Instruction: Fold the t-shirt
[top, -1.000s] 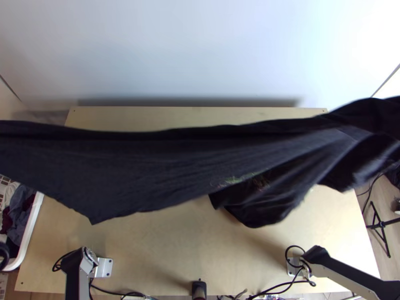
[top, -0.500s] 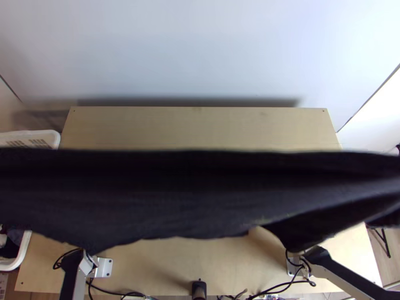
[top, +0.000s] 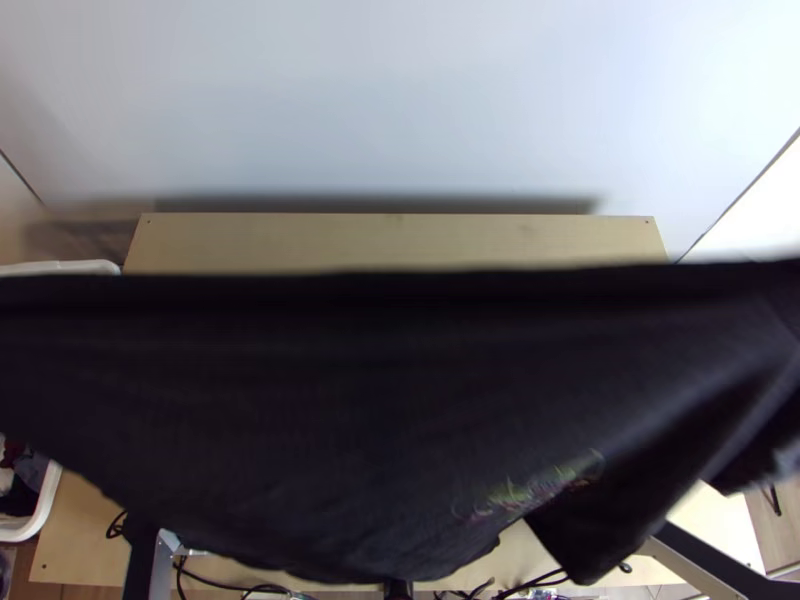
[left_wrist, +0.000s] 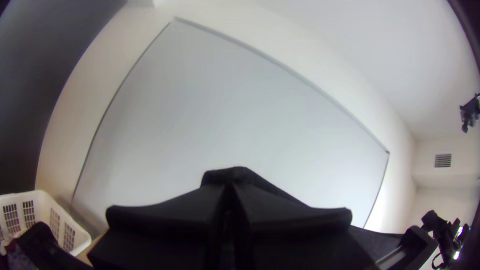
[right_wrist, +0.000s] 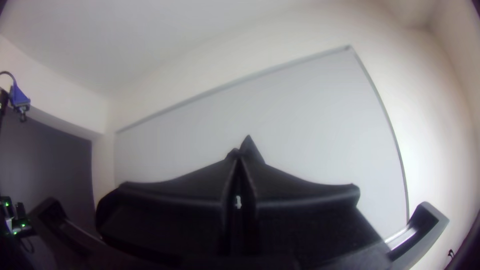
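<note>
The black t-shirt (top: 350, 400) hangs stretched across the whole top view, high over the table, its upper edge nearly straight. A small coloured print lies near its lower right part, and one corner droops at lower right. In the left wrist view my left gripper (left_wrist: 230, 187) is shut on a bit of the dark cloth (left_wrist: 237, 174) that pokes past its fingertips. My right gripper (right_wrist: 239, 160) is likewise closed on a peak of the shirt (right_wrist: 251, 149) in the right wrist view.
Behind the shirt, the light wooden table (top: 400, 240) meets a white board. A white basket (top: 45, 500) holding clothes stands beyond the table's left edge. Cables (top: 235, 583) run along the near edge.
The raised shirt has swung and spread, covering more of the top view, with its lower edge nearer the arms' bases. Its upper edge dropped, then rose slightly.
</note>
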